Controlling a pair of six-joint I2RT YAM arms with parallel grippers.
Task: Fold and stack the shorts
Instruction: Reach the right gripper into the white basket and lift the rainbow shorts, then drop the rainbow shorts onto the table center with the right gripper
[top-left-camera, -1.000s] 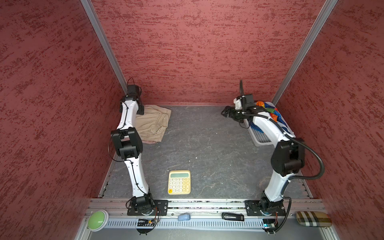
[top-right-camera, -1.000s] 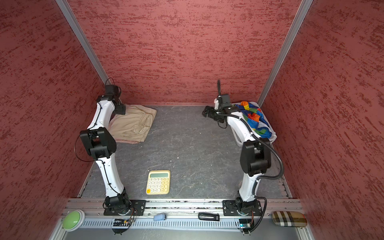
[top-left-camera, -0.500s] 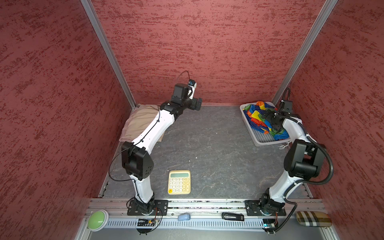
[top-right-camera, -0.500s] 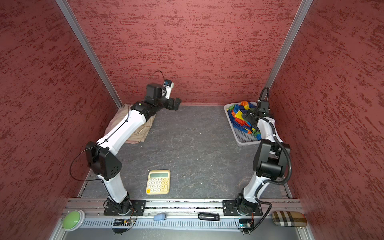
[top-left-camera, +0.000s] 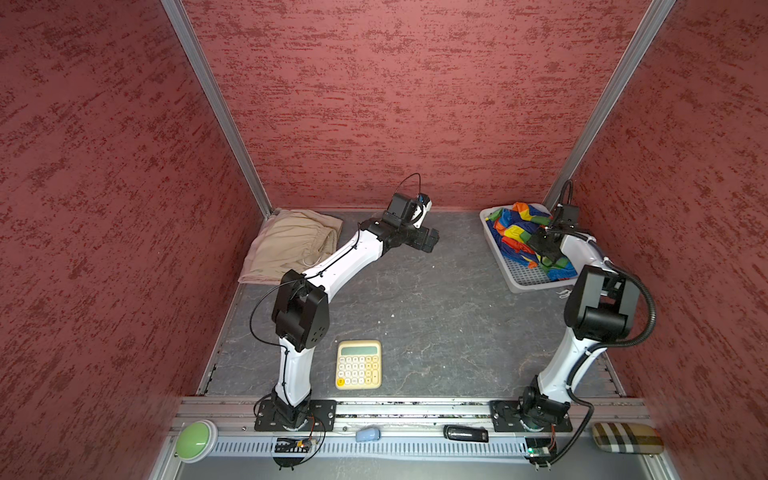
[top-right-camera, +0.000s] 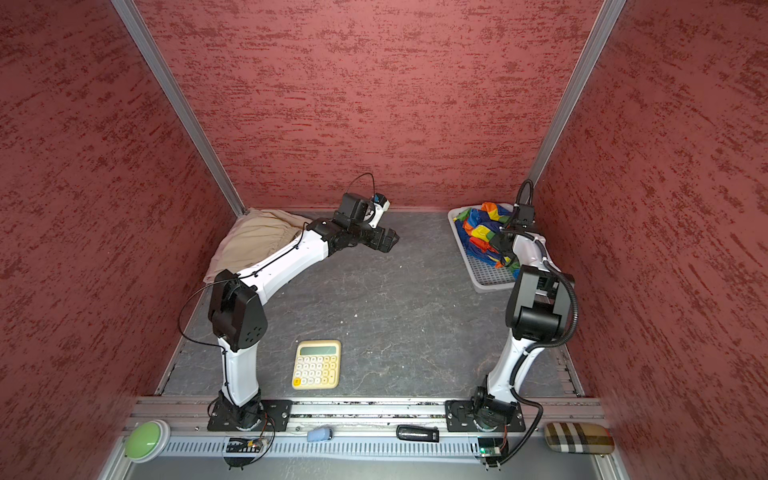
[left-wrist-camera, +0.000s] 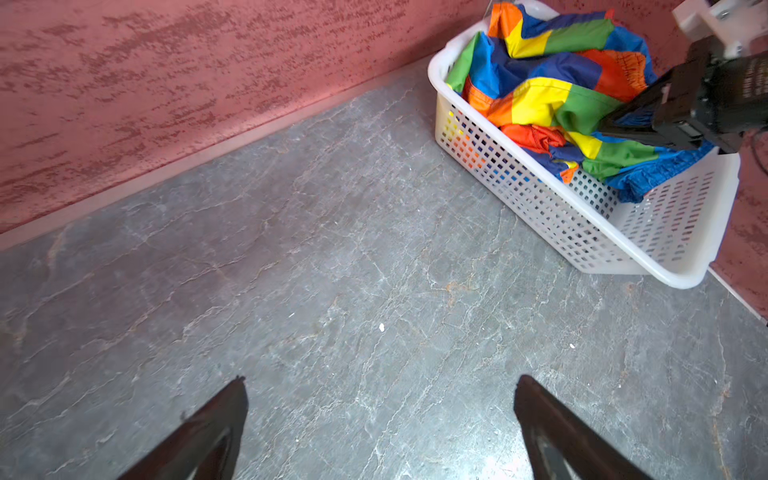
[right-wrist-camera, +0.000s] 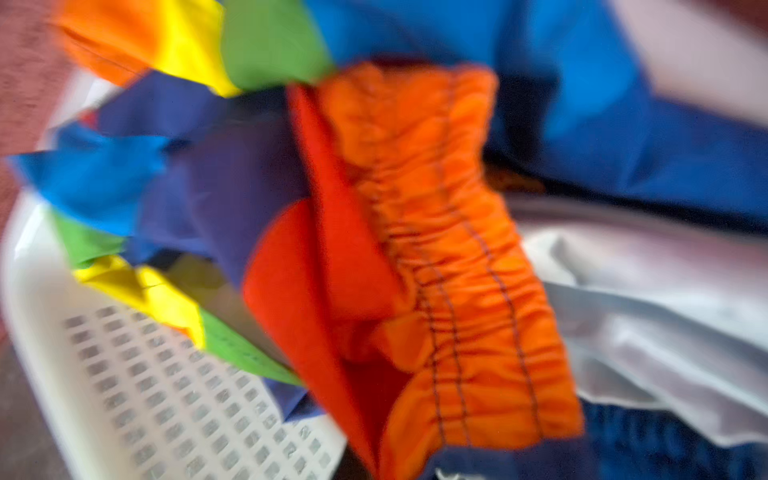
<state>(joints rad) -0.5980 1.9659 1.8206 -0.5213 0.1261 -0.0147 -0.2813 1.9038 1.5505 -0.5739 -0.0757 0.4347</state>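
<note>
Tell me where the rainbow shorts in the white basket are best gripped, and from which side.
Probably the orange gathered waistband of the rainbow shorts: it is a thick, ridged band lying exposed on the crumpled heap, easier to pinch than the slick panels. Come from above, since the white basket walls close off the sides.

I am looking into a booth closed on 3 sides by panels in a mottled, brick-red textured finish: the back wall (top-left-camera: 395, 104) at 12 o'clock, the left wall (top-left-camera: 83, 208) at 9 o'clock and the right wall (top-left-camera: 706, 208) at 3 o'clock. An aluminium post (top-left-camera: 216, 108) marks the corner at 11 o'clock and a second post (top-left-camera: 602, 104) the corner at 1 o'clock. The table (top-left-camera: 436, 311) is a dark grey slab veined like stone. An aluminium rail (top-left-camera: 415, 409) crosses its edge at 6 o'clock, with a slotted strip (top-left-camera: 415, 448) just beyond. The light is soft and even.
</note>
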